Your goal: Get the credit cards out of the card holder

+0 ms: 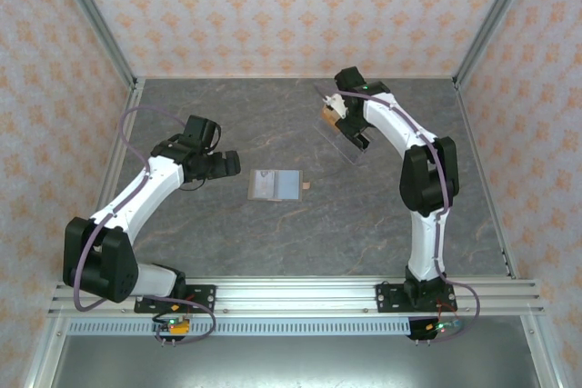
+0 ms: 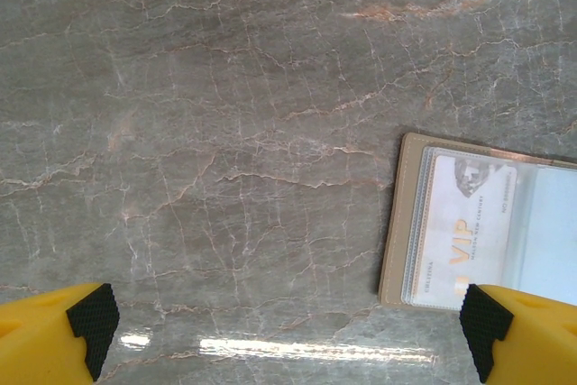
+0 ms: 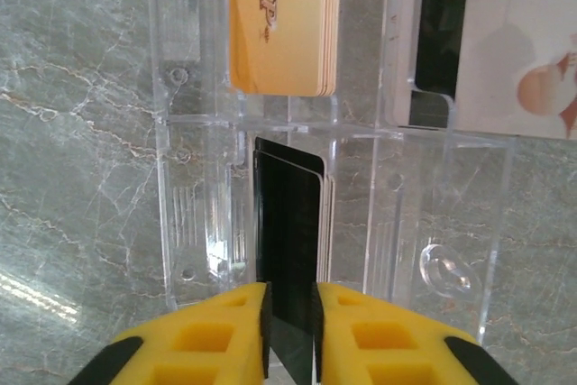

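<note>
Right hand (image 3: 288,331) opens around a dark card (image 3: 288,223) in the clear stand (image 3: 194,178), orange card (image 3: 279,24) and pale card (image 3: 523,42) already slotted there; left hand (image 2: 287,324) hangs wide by the open card holder (image 2: 397,223) on the table (image 2: 225,132), one white card (image 2: 460,223) left inside.

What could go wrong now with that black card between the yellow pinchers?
1. The black card is loose between the right end effector's fingers, its far end in a slot of the clear stand; it might tip or catch on the slot wall.
2. A VIP card sits under the card holder's clear sleeve; the open left end effector may drag the whole holder instead.
</note>
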Tool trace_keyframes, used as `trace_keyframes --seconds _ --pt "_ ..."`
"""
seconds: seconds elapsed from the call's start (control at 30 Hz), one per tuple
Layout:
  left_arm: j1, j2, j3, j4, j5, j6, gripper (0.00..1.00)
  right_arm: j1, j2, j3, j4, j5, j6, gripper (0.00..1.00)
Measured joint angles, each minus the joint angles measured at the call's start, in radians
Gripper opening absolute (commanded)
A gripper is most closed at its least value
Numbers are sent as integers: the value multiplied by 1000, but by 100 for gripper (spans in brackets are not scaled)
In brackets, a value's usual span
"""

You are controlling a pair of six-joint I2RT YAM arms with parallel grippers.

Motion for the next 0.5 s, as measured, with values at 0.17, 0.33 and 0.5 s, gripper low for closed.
trace_keyframes --seconds 0.17,0.33,0.5 --pt "0 0 0 0 5 0 100 0 -8 -5 21 17 11 24" --pt "0 0 0 0 10 0 100 0 -62 -29 34 11 45 30" --pt "0 0 0 0 21 -12 100 3 -153 -63 42 -21 153 42"
